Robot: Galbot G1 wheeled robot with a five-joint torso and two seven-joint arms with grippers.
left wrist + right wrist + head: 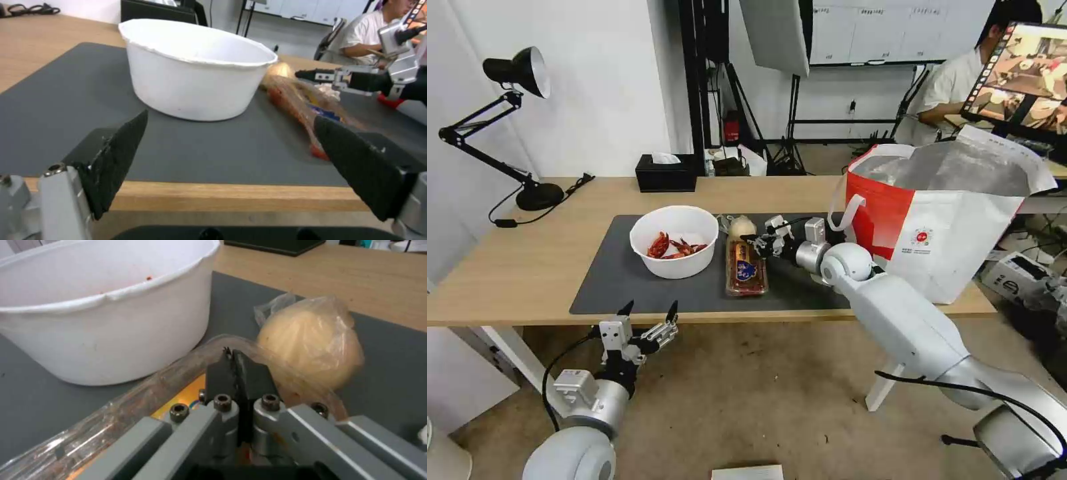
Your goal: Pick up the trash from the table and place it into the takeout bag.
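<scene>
crayfish shells lie in the white bowl (674, 241) on the grey mat (627, 280) of the counter (507, 267); the takeout bag (954, 220) stands at its right end. right end effector (755, 244) reaches over the clear tray (746, 270). left wrist view: left end effector (231, 160) spread wide off the near edge. right wrist view: fingers (240, 373) pressed together on the tray's rim beside the wrapped beige ball (311, 340).

Matt grey mat (620, 280) on a smooth pale-wood bench (514, 267); beside the mat's matt white bowl (675, 241), a glossy clear plastic tray (746, 270); bag (940, 227) lined with crinkled silver foil.
</scene>
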